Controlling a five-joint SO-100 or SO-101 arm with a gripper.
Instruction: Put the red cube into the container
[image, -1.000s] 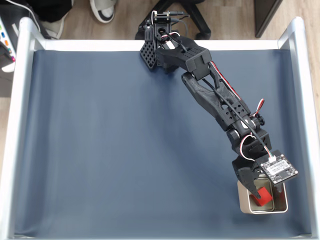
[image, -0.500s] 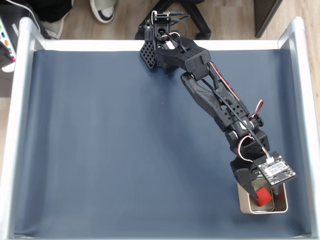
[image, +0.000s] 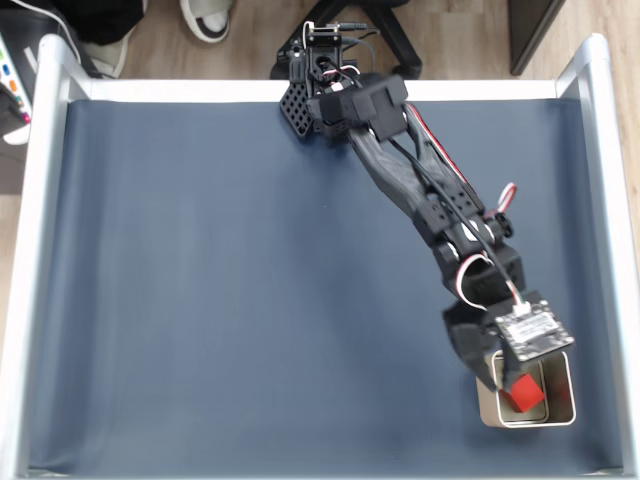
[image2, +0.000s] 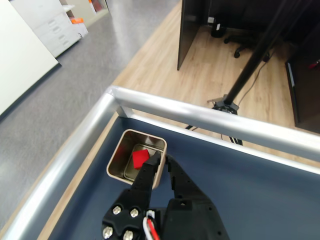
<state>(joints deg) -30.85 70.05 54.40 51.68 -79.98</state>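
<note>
Dark blue matting (image: 220, 290) covers the work surface, bounded by a silver metal rail (image: 35, 250) on the left, far and right sides in the fixed view. Wooden flooring (image: 250, 40) lies beyond the far rail, with a white shoe (image: 207, 18) at the top left and chair legs (image: 385, 30) near the centre top.

In the fixed view, the black arm (image: 410, 180) is anchored at the far rail and extends diagonally toward the near right corner. Red and white wiring runs along its links. A small circuit board (image: 530, 330) sits at the wrist.

At the near right corner stands the container (image: 560, 415), a silver-grey tin with rounded corners. The red cube (image: 523, 392) lies inside it, toward its left half, resting on the grey floor of the tin. The gripper (image: 497, 375) hangs over the tin's left rim, just beside the cube.

In the wrist view, the rail (image2: 65, 155) runs up the left and across the far side. The container (image2: 120, 162) sits in that corner with the red cube (image2: 140, 158) on its floor. The gripper (image2: 162, 159) points at the tin's near right rim; its fingers stand slightly parted and empty, with a narrow gap between the tips. The cube is apart from both fingers.
</note>
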